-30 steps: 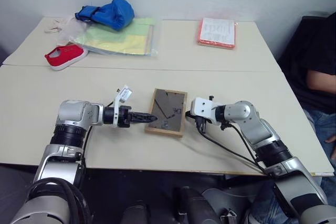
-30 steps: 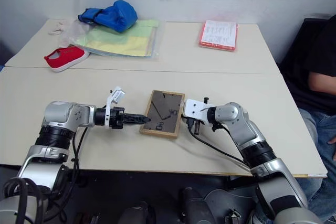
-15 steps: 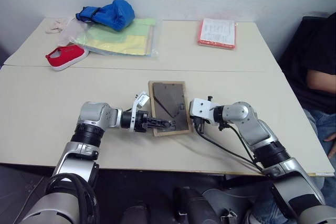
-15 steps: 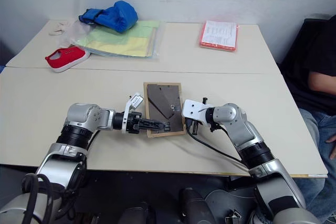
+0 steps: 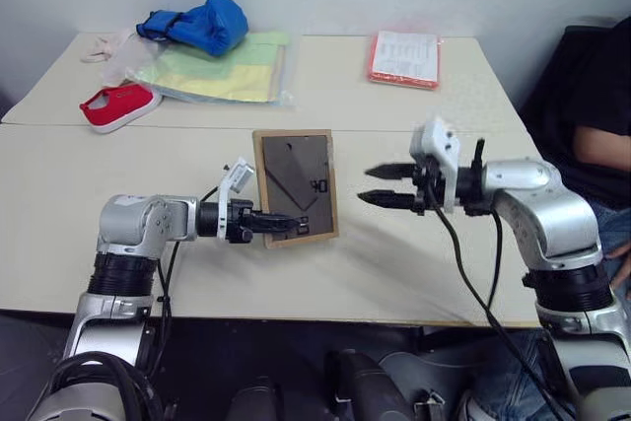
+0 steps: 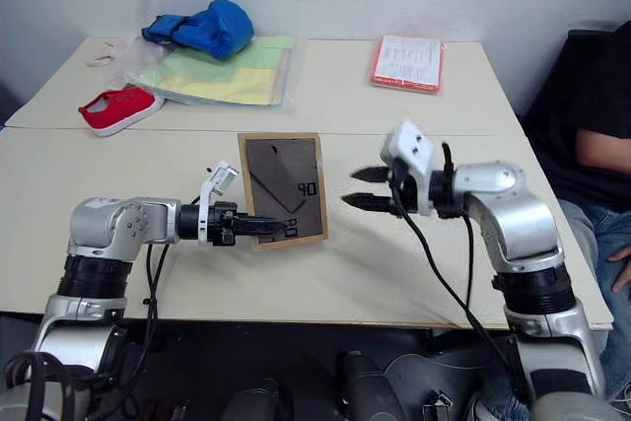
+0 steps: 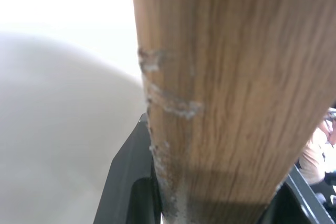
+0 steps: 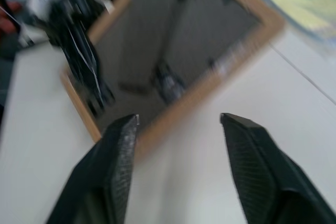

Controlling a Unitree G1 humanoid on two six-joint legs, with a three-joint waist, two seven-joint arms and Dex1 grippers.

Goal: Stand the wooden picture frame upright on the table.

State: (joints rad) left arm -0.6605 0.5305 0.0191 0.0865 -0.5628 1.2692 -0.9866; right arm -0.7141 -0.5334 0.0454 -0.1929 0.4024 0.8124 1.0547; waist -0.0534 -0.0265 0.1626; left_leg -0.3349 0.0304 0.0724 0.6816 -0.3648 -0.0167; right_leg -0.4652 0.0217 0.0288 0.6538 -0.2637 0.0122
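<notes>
Wooden-bordered and small, the rectangular picture frame [image 5: 295,187] is now held tilted in the air over the large cream-beige table [image 5: 118,194], its dark grey-brown back panel with the stand flap facing you. Your left gripper [image 5: 279,226] has its two black fingers pinched on the frame's left border near its lower corner, which is what holds it up; the flap does not look deployed, so I judge it would fall if let go. Your right gripper [image 5: 387,185] hangs just beside the frame's right edge, clear of it, jaws spread wide and empty, likely placed to reach the flap. A red-edged packet of papers [image 5: 405,57] lies well apart at the far edge.
</notes>
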